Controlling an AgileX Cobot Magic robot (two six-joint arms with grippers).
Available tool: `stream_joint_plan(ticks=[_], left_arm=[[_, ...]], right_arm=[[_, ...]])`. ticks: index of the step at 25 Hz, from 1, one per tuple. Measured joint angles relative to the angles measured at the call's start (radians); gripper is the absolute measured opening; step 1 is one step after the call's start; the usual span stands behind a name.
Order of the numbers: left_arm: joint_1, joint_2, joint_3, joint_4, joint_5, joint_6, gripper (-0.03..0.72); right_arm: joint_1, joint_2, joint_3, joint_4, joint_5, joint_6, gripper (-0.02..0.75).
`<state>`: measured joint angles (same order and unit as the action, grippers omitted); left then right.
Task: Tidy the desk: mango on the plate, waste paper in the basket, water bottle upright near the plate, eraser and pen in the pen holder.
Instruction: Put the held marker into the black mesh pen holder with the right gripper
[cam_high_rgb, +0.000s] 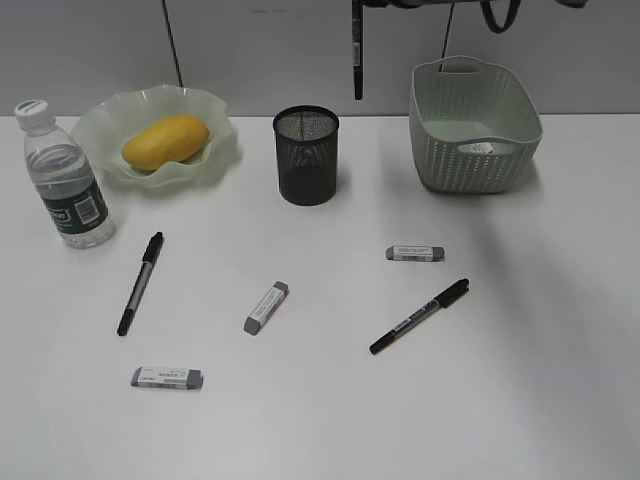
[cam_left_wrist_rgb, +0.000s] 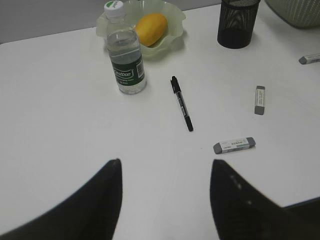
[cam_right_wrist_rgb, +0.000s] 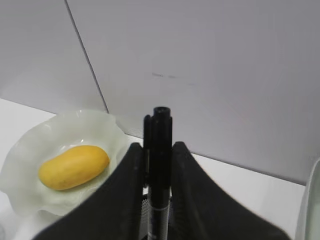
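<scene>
Black wire-mesh pen holder (cam_high_rgb: 306, 155); smooth mango (cam_high_rgb: 166, 140).

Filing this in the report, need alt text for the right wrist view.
The right hand grips a black pen upright between its two dark fingers, against a grey wall. Below left, a yellow mango lies in a pale green wavy-rimmed plate on the white desk.

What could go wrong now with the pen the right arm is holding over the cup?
The held pen hangs off to the right of the pen holder, so released here it might miss or clip the rim. The right gripper pinches it only near one end, so it could tilt.
</scene>
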<state>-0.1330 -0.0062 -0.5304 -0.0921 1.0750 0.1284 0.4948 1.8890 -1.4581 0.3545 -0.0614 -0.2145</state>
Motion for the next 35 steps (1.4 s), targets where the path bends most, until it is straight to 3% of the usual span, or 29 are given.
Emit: stream_joint_plan(ticks=[7, 16, 25, 28, 32, 35], left_arm=[[0.000, 0.000, 0.000, 0.000, 0.000, 0.000, 0.428], [0.000, 0.000, 0.000, 0.000, 0.000, 0.000, 0.428], [0.000, 0.000, 0.000, 0.000, 0.000, 0.000, 0.428], [0.000, 0.000, 0.000, 0.000, 0.000, 0.000, 0.428], [0.000, 0.000, 0.000, 0.000, 0.000, 0.000, 0.428], [0.000, 0.000, 0.000, 0.000, 0.000, 0.000, 0.428]], right_arm=[[0.059, 0.122, -0.049, 0.006, -0.142, 0.000, 0.143], [0.064, 0.245, -0.061, 0.007, -0.327, 0.000, 0.142], [0.064, 0.349, -0.106, 0.007, -0.363, 0.000, 0.156], [0.064, 0.356, -0.107, 0.007, -0.362, 0.000, 0.225], [0.064, 0.356, -0.110, 0.003, -0.362, 0.000, 0.417], [0.064, 0.354, -0.110, -0.031, -0.337, 0.000, 0.465]])
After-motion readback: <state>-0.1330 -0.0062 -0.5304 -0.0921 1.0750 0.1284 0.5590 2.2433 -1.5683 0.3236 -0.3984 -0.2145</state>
